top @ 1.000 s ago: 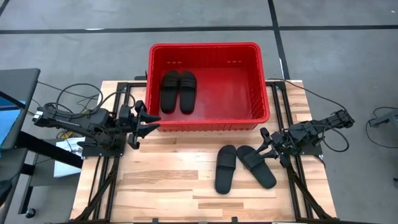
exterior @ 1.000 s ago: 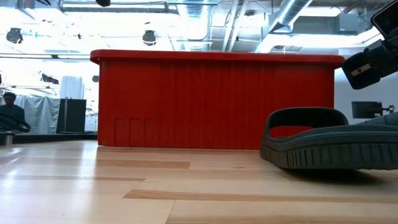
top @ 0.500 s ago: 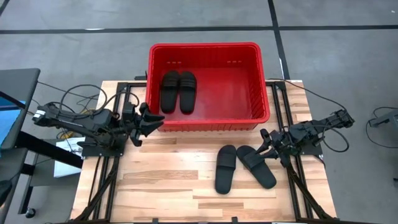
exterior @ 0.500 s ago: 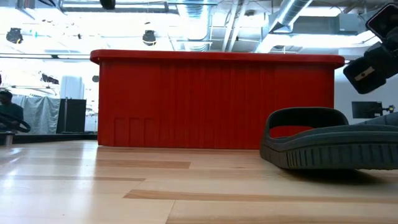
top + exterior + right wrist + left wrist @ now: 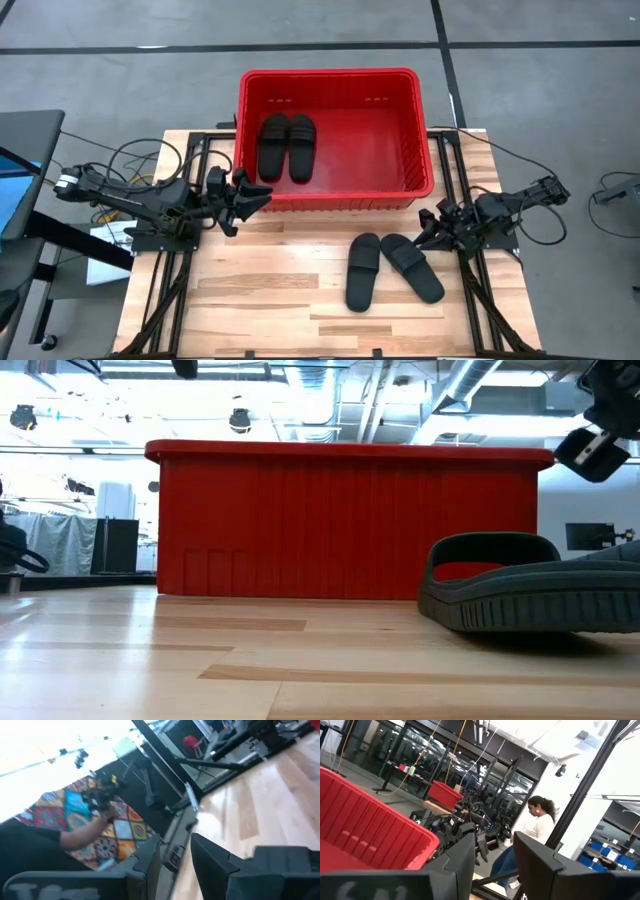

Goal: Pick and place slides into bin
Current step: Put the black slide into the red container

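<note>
Two slides (image 5: 286, 146) lie inside the bin (image 5: 336, 196); two more (image 5: 393, 268) rest on the table (image 5: 260, 290). Left gripper (image 5: 258, 195) and right gripper (image 5: 424, 229): fingers parted, empty.

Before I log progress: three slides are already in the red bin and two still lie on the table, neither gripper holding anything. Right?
Not quite. The high view shows only two slides in the red bin, side by side near its left wall. The other two do lie on the table, and neither gripper holds anything.
</note>
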